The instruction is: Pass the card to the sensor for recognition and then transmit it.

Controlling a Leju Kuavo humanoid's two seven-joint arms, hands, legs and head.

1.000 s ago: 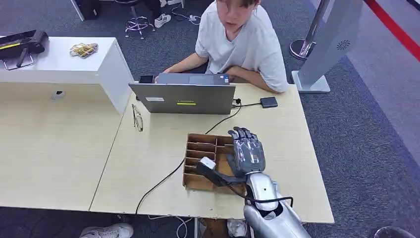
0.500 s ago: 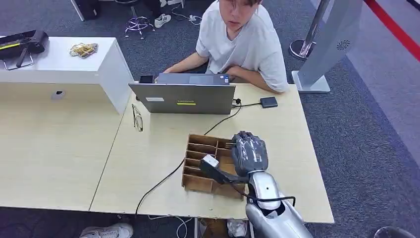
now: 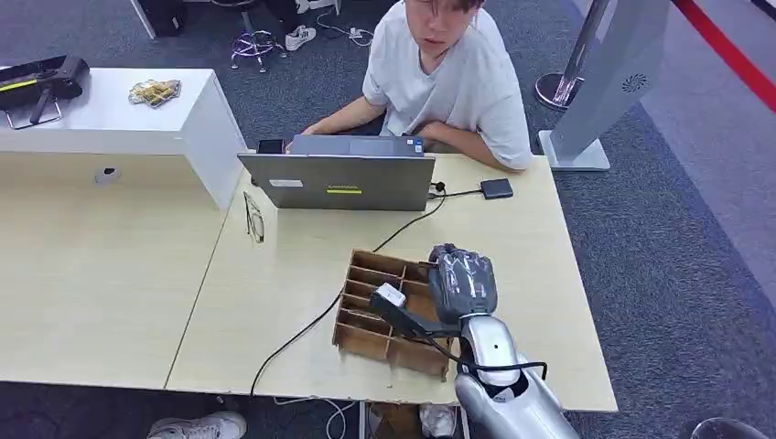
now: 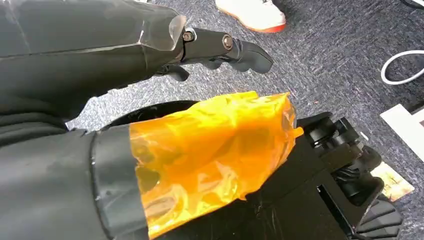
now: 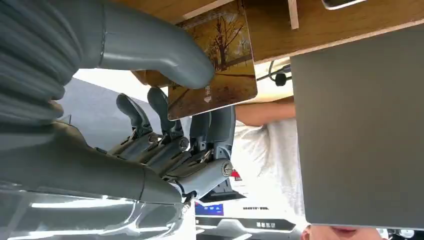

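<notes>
1. Starting nearest you: your right hand (image 3: 463, 282) is curled over the far right corner of the wooden tray (image 3: 361, 340). In the right wrist view the thumb (image 5: 165, 52) presses the card (image 5: 215, 60) against the fingers (image 5: 172, 145) — so it reads as a pinch, the hand closed on the card.
2. The card sits at the hand itself, at the tray's right compartments; whether it is clear of the slot I cannot tell.
3. Your left hand (image 4: 220, 47) hangs low over the carpet, fingers loosely curled, nothing in it — well away from the table.
4. Beyond the tray, up and slightly right, a small dark box (image 3: 496, 188) lies by the laptop (image 3: 339, 181); I judge it the sensor.
5. So the move likely runs forward from the right hand — the card's long side across that line.
6. Farthest, a person (image 3: 448, 82) sits behind the laptop.
</notes>
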